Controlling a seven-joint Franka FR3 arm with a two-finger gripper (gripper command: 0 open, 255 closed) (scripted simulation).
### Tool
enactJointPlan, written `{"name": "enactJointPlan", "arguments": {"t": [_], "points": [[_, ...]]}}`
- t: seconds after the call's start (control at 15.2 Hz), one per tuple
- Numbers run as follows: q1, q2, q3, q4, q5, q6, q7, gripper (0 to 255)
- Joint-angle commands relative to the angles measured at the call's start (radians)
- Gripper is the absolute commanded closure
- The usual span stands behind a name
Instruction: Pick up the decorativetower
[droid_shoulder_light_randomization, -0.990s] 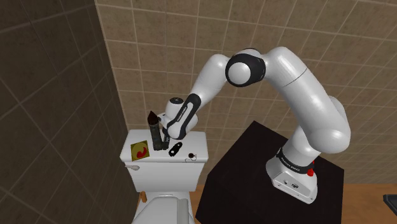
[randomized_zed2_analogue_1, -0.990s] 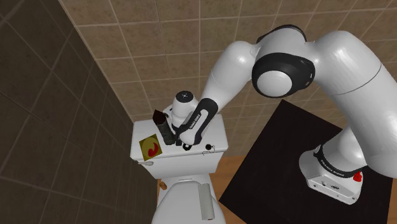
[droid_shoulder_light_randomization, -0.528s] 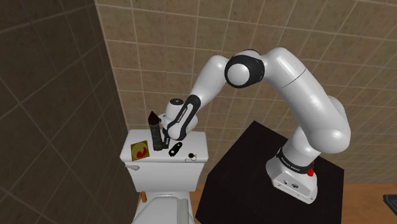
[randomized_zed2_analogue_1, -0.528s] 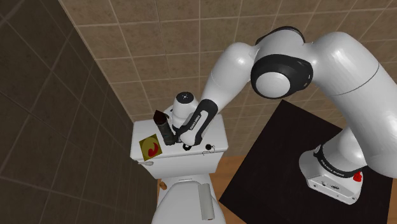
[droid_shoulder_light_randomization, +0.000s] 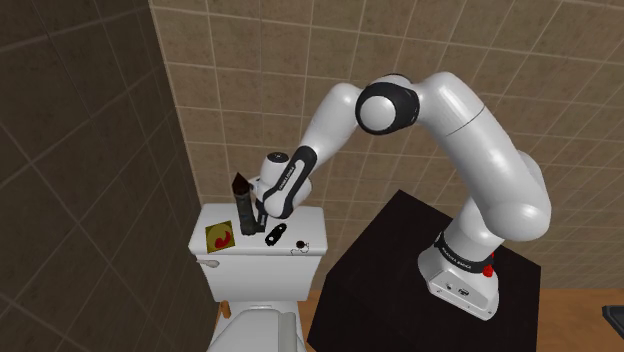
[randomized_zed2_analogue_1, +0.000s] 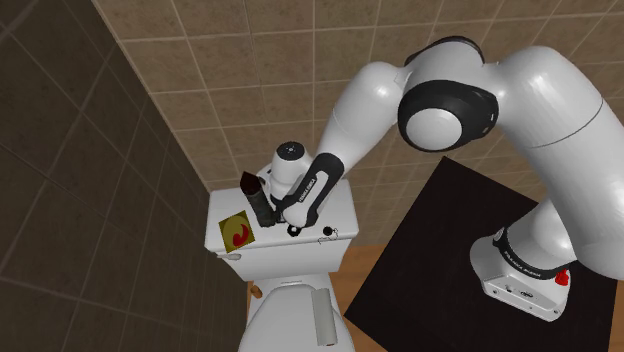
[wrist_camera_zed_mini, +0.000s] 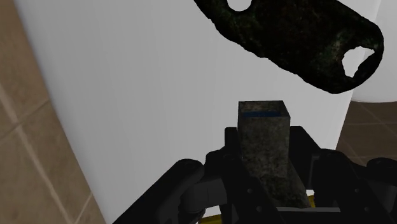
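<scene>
The jaws are pinching the tower (wrist_camera_zed_mini: 264, 153): in the wrist view the two black fingers (wrist_camera_zed_mini: 184, 184) press against its sides, and the dark, speckled block runs out between them, with a thin blue line near its far end. In the shoulder view the tower (droid_shoulder_light_randomization: 240, 205) stands upright above the toilet tank lid (droid_shoulder_light_randomization: 250, 255), with its pointed top clear of the jaws. I cannot tell whether its foot touches the lid or hangs just off it.

Just beside the tower, on the side nearer the arm, a flat dark piece with holes (wrist_camera_zed_mini: 292, 38) lies on the white lid (wrist_camera_zed_mini: 127, 95); the shoulder view shows the same piece (droid_shoulder_light_randomization: 272, 236) below the wrist. On the tower's other side, toward the shoulder view's left, a yellow card with a red mark (droid_shoulder_light_randomization: 221, 237) lies flat on the lid. A small dark trinket (droid_shoulder_light_randomization: 300, 247) sits near the lid's front edge, apart from the rest.

The white arm (droid_shoulder_light_randomization: 460, 120) arches over from its black stand (droid_shoulder_light_randomization: 390, 270) at the shoulder view's lower right. The toilet bowl (randomized_zed2_analogue_1: 285, 315) is below the tank, with brown tiled walls (randomized_zed2_analogue_1: 200, 60) behind and beside it.
</scene>
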Motion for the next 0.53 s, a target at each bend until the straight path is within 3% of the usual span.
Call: {"name": "enactJointPlan", "arguments": {"t": [0.0,0.46], "points": [[-0.001,-0.025,0.001,-0.015,0.001,-0.010,0.001,255],[-0.005,-0.123,0.005,-0.075,0.004,-0.047,0.007,255]]}}
